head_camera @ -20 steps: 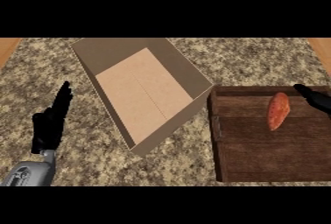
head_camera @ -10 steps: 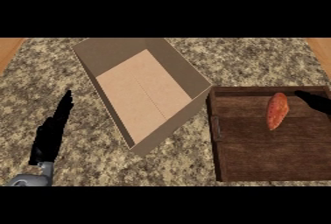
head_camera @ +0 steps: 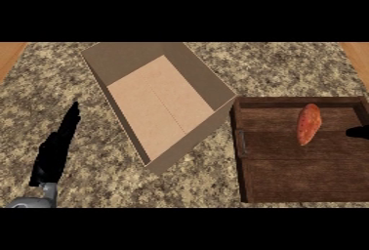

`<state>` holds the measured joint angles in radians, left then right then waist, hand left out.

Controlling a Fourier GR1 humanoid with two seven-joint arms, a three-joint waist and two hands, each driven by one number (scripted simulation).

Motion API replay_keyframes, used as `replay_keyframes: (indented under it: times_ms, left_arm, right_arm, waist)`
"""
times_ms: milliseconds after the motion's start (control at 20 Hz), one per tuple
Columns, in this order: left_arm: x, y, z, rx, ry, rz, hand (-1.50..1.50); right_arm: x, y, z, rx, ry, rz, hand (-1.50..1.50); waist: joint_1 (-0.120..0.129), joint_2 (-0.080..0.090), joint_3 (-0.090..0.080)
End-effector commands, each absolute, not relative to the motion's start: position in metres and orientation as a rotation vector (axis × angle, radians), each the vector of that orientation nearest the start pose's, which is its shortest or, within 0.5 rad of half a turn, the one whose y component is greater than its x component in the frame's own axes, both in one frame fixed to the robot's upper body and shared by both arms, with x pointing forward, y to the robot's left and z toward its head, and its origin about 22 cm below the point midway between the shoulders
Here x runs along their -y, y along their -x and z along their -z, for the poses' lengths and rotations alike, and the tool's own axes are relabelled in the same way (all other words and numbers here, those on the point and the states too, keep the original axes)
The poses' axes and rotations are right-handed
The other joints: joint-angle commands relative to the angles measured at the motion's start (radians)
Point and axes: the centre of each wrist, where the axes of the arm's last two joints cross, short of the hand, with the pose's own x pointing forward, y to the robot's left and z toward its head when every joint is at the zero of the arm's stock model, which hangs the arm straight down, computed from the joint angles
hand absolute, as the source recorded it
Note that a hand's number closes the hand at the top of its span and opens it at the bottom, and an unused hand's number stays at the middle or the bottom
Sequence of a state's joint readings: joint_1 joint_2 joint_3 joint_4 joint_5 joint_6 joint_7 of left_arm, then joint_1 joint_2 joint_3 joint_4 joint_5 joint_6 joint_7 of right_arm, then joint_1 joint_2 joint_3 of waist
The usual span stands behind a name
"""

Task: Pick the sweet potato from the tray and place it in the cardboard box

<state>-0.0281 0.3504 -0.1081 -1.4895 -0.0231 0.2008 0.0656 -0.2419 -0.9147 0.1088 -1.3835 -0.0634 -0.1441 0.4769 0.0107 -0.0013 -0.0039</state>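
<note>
Head view, steep downward angle. Surface [head_camera: 86,68]: speckled granite, with wood strips showing at the upper left and upper right corners. Box [head_camera: 115,58]: 1 open cardboard box, set at a slant, left of centre, nothing in it; its near right corner sits just beside the tray. Tray [head_camera: 288,171]: 1 dark wooden tray with raised rim, at right. Sweet potato [head_camera: 309,124]: 1, orange, lying lengthwise in the far part of the tray, about midway between its left and right sides, apart from the rim. Left hand [head_camera: 54,152]: at lower left over the surface, well apart from the box, fingers straight and together, pointing away, holding nothing. Right hand [head_camera: 358,132]: only a dark tip at the right edge, over the tray, near the sweet potato and not touching it; cannot tell how its fingers stand
</note>
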Motion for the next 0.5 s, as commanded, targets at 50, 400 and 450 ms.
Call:
replay_keyframes:
  times_ms: [50, 400, 450]
  left_arm:
    - [-0.285, -0.245, -0.001, 1.447, -0.371, 0.199, 0.00]
    - [-0.305, -0.233, -0.015, 1.453, -0.369, 0.193, 0.00]
    - [-0.299, -0.251, -0.007, 1.446, -0.377, 0.201, 0.00]
  right_arm:
    - [0.375, -0.295, -0.152, 0.856, 0.727, -0.590, -1.50]
    - [0.328, -0.318, -0.165, 0.795, 0.708, -0.568, -1.50]
    - [0.330, -0.313, -0.158, 0.776, 0.708, -0.559, -1.50]
  waist:
    - [0.005, 0.002, 0.001]
    - [0.003, 0.001, 0.003]
    - [-0.007, 0.001, 0.003]
